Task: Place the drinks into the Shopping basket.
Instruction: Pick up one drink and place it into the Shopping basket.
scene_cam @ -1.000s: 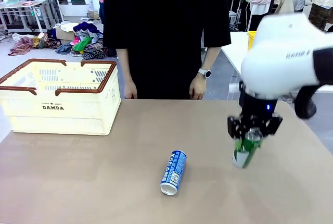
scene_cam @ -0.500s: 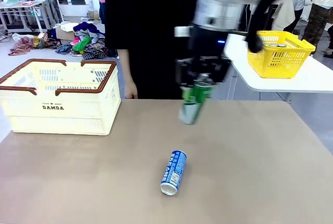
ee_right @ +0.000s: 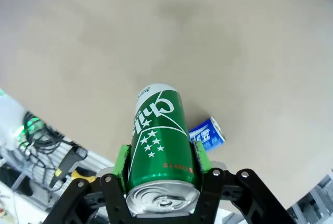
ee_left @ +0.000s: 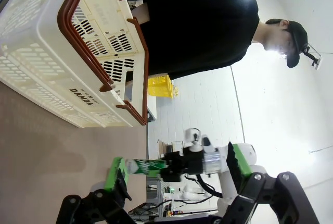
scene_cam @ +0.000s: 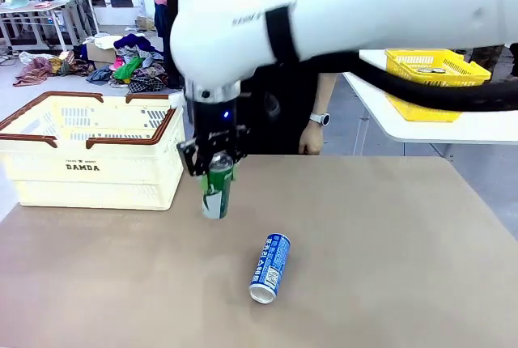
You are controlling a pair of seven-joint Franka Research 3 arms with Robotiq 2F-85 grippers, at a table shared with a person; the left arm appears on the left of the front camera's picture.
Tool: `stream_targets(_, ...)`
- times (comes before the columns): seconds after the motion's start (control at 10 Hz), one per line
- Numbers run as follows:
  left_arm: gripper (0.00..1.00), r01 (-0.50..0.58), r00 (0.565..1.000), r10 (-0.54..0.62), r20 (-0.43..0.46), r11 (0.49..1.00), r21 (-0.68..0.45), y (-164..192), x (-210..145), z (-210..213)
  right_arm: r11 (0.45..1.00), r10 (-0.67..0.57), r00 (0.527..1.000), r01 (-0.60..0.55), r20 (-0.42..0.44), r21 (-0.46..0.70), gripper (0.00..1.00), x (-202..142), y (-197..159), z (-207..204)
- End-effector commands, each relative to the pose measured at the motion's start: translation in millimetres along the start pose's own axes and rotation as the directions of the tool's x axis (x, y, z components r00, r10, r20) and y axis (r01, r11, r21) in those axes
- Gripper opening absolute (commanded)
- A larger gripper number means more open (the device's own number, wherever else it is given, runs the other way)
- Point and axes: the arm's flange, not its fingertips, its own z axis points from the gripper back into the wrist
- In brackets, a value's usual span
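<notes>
Clamping the green can [scene_cam: 215, 199], the right pincer [scene_cam: 214, 172] holds it near-upright, top uppermost.

You have a plain tan table [scene_cam: 388, 267] in front of you, and two things rest directly on it: the Shopping basket [scene_cam: 89, 166] stands upright at the far left corner, its cream slotted side with the black "DAMDA" print facing you, and a blue can [scene_cam: 269, 268] lies on its side near the middle, one end towards your near edge, well apart from the basket. Off to your right, beyond the table's far corner, a white side table [scene_cam: 469, 125] carries a small yellow basket [scene_cam: 437, 69].
</notes>
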Motion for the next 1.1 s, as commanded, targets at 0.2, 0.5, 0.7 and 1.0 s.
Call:
stream_targets(0.2, 1.0, -0.007, 1.0, 0.007, -0.012, 1.0, -0.002, -2.5, -1.4, 2.8, 0.997, -0.041, 0.992, 0.032, -0.118, -0.073, 0.0, 39.4, 6.3, -46.1)
stream_targets(0.5, 1.0, -0.007, 1.0, 0.007, -0.012, 1.0, -0.002, -2.5, -1.4, 2.8, 0.995, -0.069, 0.991, 0.06, -0.113, -0.079, 0.0, 37.9, -0.6, -67.7)
stream_targets(0.7, 1.0, -0.007, 1.0, 0.007, -0.012, 1.0, -0.002, -2.5, -1.4, 2.8, 0.994, -0.068, 0.992, 0.059, -0.106, -0.088, 0.0, 35.5, -0.7, -71.9)
stream_targets(1.0, 1.0, -0.007, 1.0, 0.007, -0.012, 1.0, -0.002, -2.5, -1.4, 2.8, 0.993, -0.08, 0.991, 0.07, -0.105, -0.09, 1.0, 33.2, -2.5, -72.8)
